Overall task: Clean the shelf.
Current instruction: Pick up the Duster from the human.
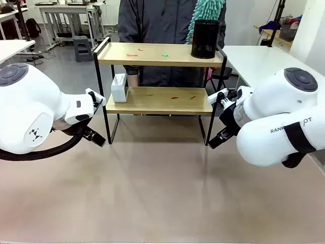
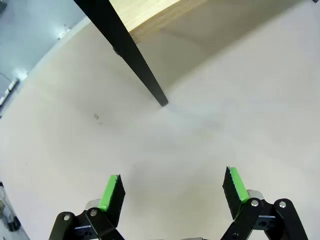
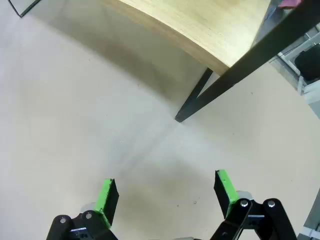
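The shelf (image 1: 157, 100) stands at the table's far middle, two light wooden boards on a black frame. Small red and green scraps lie on its top board (image 1: 152, 54) and on the lower one. My left gripper (image 1: 97, 138) hovers low beside the shelf's front left leg (image 2: 142, 70). In the left wrist view this gripper (image 2: 174, 190) is open, with bare table between its green pads. My right gripper (image 1: 216, 141) hangs by the front right leg (image 3: 200, 100). It is open too in the right wrist view (image 3: 165, 192), over bare table.
A black mesh cup (image 1: 205, 38) with a teal duster (image 1: 207, 11) behind it stands on the top board's right end. A small white box (image 1: 119, 88) sits at the lower board's left end. A person in a dark jacket (image 1: 162, 20) stands behind the shelf.
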You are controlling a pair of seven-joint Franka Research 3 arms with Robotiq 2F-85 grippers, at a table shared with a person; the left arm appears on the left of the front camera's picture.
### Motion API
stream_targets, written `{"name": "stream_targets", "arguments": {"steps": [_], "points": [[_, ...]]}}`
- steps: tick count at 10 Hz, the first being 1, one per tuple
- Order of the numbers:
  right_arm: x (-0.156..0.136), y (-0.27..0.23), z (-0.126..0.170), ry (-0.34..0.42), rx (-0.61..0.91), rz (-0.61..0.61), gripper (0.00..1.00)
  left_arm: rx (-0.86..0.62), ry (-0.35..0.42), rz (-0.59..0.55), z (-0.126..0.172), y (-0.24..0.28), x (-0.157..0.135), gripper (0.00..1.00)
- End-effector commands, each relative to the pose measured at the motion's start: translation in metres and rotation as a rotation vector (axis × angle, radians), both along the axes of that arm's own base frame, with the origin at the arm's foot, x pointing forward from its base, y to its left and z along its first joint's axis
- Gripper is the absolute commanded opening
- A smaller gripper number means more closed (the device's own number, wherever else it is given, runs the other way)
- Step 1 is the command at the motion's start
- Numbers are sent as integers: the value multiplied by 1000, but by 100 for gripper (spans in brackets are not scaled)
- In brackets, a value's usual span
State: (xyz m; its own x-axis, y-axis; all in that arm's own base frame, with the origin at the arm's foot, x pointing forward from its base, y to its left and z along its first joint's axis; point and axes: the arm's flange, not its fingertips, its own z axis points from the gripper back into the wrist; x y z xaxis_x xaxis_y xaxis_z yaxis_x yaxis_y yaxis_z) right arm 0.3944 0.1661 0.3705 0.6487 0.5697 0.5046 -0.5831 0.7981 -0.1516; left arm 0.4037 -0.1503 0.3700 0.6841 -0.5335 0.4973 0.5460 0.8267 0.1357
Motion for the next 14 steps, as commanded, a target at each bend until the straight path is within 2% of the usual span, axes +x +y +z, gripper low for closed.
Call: {"name": "stream_targets", "arguments": {"steps": [1, 11, 12, 13, 14], "points": [[0, 0, 0, 0, 0, 0, 100, 0, 0, 0, 0, 0, 0, 100], [0, 0, 0, 0, 0, 0, 100, 0, 0, 1, 0, 0, 0, 100], [-31, -14, 53, 64, -19, 88, 100, -138, 40, -159, 42, 2, -28, 100], [-62, -49, 108, 108, 55, -7, 100, -245, 106, -251, 83, 22, -57, 100], [-90, -96, 151, 143, 240, -183, 100, -304, 97, -262, 110, 56, -82, 100]]}}
